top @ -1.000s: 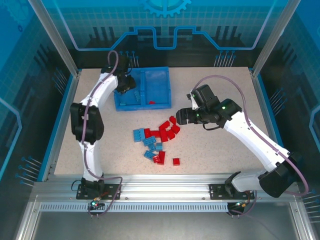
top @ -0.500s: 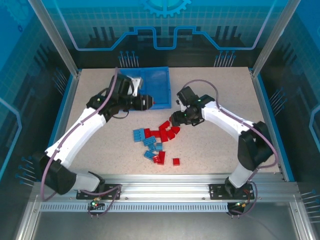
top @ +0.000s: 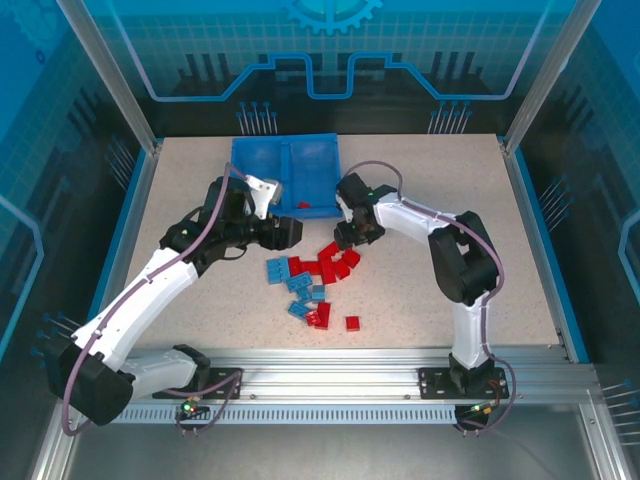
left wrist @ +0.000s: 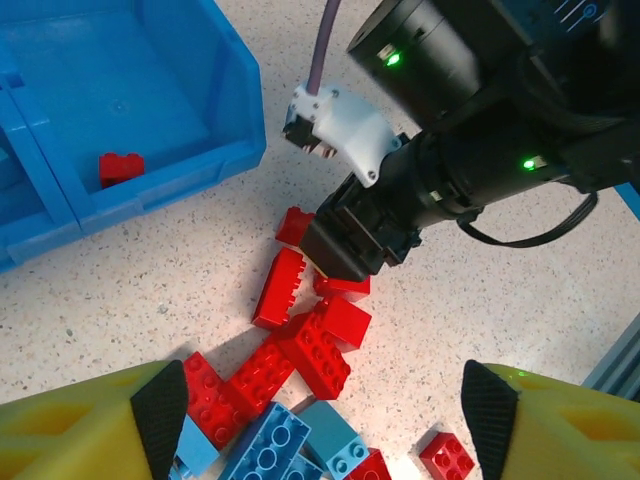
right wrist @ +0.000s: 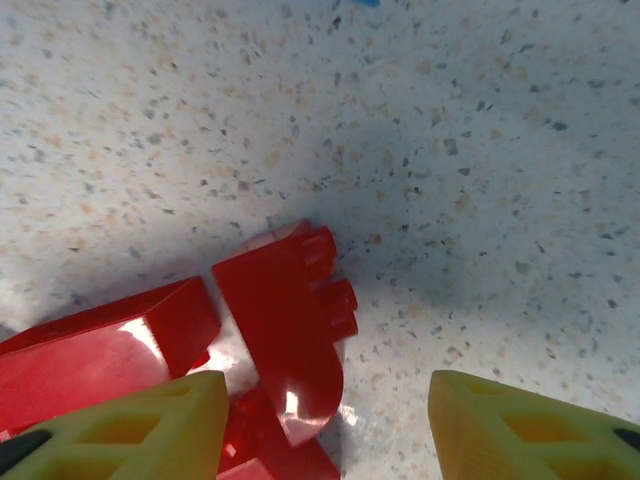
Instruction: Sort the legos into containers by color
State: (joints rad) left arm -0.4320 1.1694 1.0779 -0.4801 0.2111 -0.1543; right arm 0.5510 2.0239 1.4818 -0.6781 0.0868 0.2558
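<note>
The legos (top: 315, 272), red and light blue, lie in a loose pile on the speckled table in front of the blue bin (top: 240, 168). One red lego (top: 303, 206) lies in the bin's right container, seen again as the red lego (left wrist: 120, 168) from the left wrist. My left gripper (top: 294, 232) hovers at the pile's left edge, open wide and empty, the left gripper (left wrist: 325, 415) spanning red and blue bricks. My right gripper (top: 345, 238) is down on the pile's top end. The right gripper (right wrist: 330, 430) stands open around a red brick (right wrist: 290, 330), gaps on both sides.
A single red brick (top: 352, 323) lies apart at the near side of the pile. The two gripper heads are close together over the pile, the right gripper's black body (left wrist: 360, 235) filling the left wrist view's centre. Metal frame posts and blue walls ring the table.
My left arm swung away from the bin up and over to the pile and its jaws opened. My right gripper moved left onto the pile's top end and its jaws narrowed around a red brick.
</note>
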